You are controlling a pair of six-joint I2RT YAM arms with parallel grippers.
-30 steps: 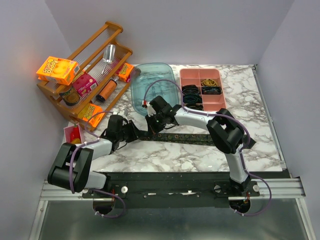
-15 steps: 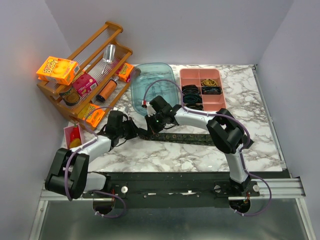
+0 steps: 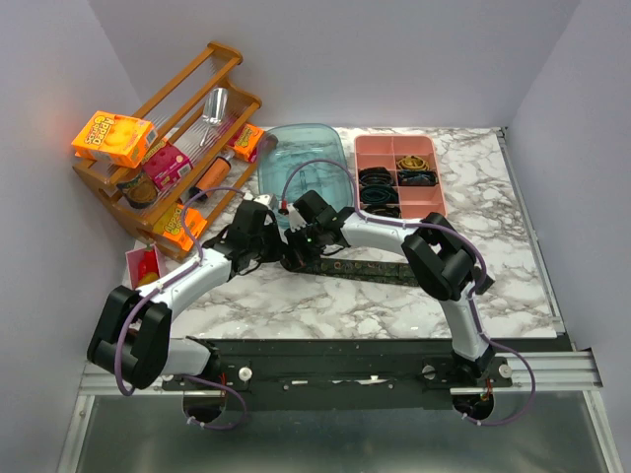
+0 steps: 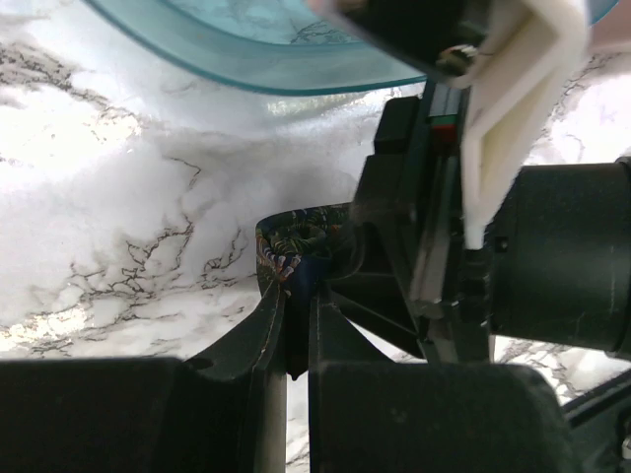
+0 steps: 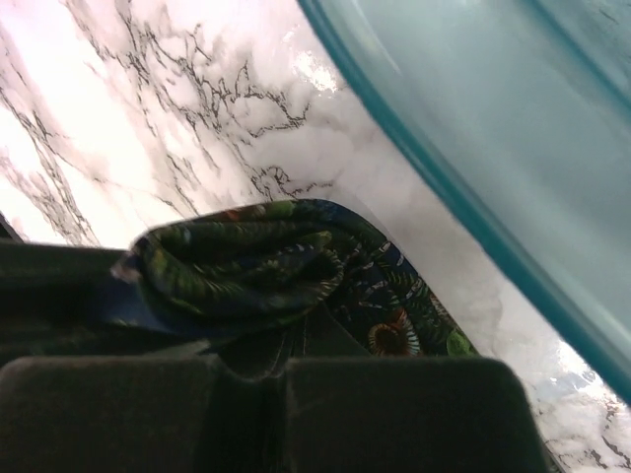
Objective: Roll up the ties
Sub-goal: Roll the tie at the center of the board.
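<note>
**Left gripper.** In the top view the left gripper [image 3: 268, 236] sat at the near left corner of the bin [image 3: 304, 148], facing the right gripper [image 3: 296, 246], with the two heads close together. In the left wrist view its fingers [image 4: 258, 340] stood almost together, with only a thin slit between them. The rolled end of the tie [image 4: 301, 241] lay at the fingertips, and a dark fold of cloth ran down into the slit. The gripper was therefore pinched on the tie. The body of the right gripper filled the right side of that view, just beside the roll.

**Right gripper.** In the right wrist view its fingers [image 5: 394, 414] were fully together. The bunched cloth lay on the table directly ahead of the tips, and a fold of it was drawn into the seam between them. This gripper was also clamped on the tie.

**Tie.** One end was gathered into a loose, small roll between the two grippers, on the marble table [image 3: 493, 246] just in front of the bin wall. The remainder lay flat and extended to the right across the table, passing under the right arm.

**Surroundings.** A pink tray [image 3: 394, 141] stood to the right of the bin. A wooden rack [image 3: 187, 108] stood at the far left.
</note>
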